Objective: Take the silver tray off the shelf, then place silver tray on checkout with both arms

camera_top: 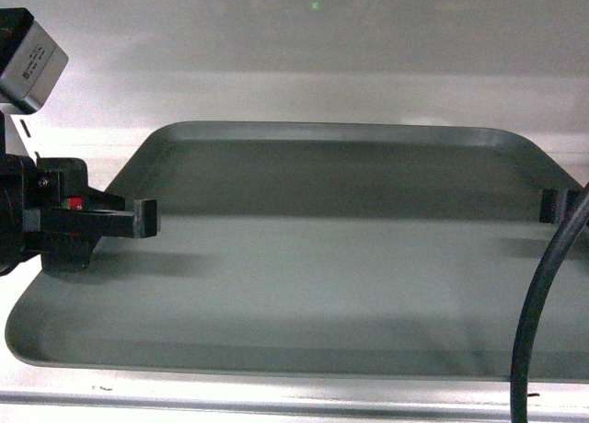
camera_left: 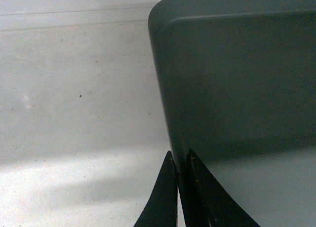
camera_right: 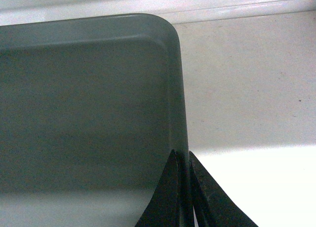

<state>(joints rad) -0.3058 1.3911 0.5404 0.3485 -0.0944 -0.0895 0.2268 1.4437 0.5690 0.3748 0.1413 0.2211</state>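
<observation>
Black cable (camera_top: 543, 294) hangs closest to the head camera, curving down across the right end of the silver tray (camera_top: 322, 285). That tray is held just above a white shelf board (camera_top: 276, 395), its long side facing the camera and a pale back wall (camera_top: 294, 37) rising behind it.

At the tray's left rim the left gripper (camera_top: 145, 217) reaches in, a red part and a grey camera box (camera_top: 32, 60) showing on the arm behind it. In the left wrist view this gripper (camera_left: 180, 172) has one dark finger on each side of the tray's raised edge, pressed against the metal, so it is clamped on the rim below the tray's far left corner.

At the tray's right rim only the tip of the right gripper (camera_top: 557, 206) shows in the head view. The right wrist view shows the right gripper (camera_right: 182, 160) pinching the edge likewise, one finger inside the tray and one outside over the white board, below the far right corner.
</observation>
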